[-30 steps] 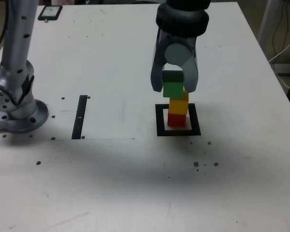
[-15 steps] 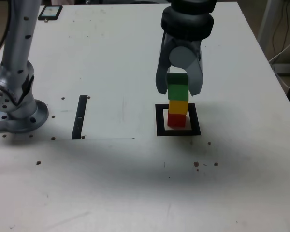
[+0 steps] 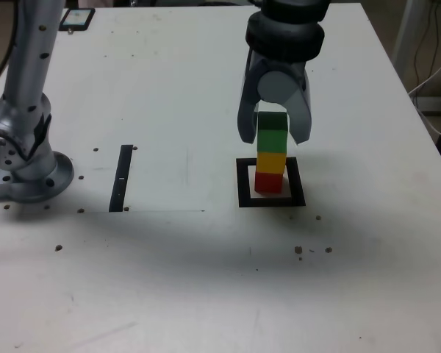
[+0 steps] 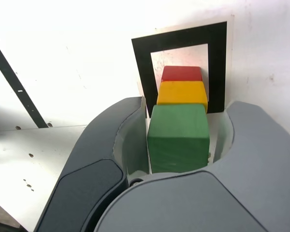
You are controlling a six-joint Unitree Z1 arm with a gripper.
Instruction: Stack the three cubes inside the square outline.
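Stacking of three cubes on a white desk (image 3: pixel 169 283), seen in exterior and wrist views. The red cube (image 3: pixel 268 183) forms the base of the column and sits within the square outline (image 3: pixel 244 184), a thick black frame around a white centre. The yellow cube (image 3: pixel 271 162) rests on the red one, and the green cube (image 3: pixel 272 136) occupies the top position. The column is upright, its faces nearly aligned. The gripper (image 3: pixel 274 137) is spread, one finger on each side of the green cube (narrow gaps are visible beside it in the wrist view), so that the cube is surrounded but not pinched. In the exterior view, a straight black strip (image 3: pixel 120 179) lies on the desk to the left of the outline, well apart from it; farther left stands the grey arm's round base (image 3: pixel 40 179). A dark-framed rectangular object (image 3: pixel 76 20) lies near the desk's far left corner.
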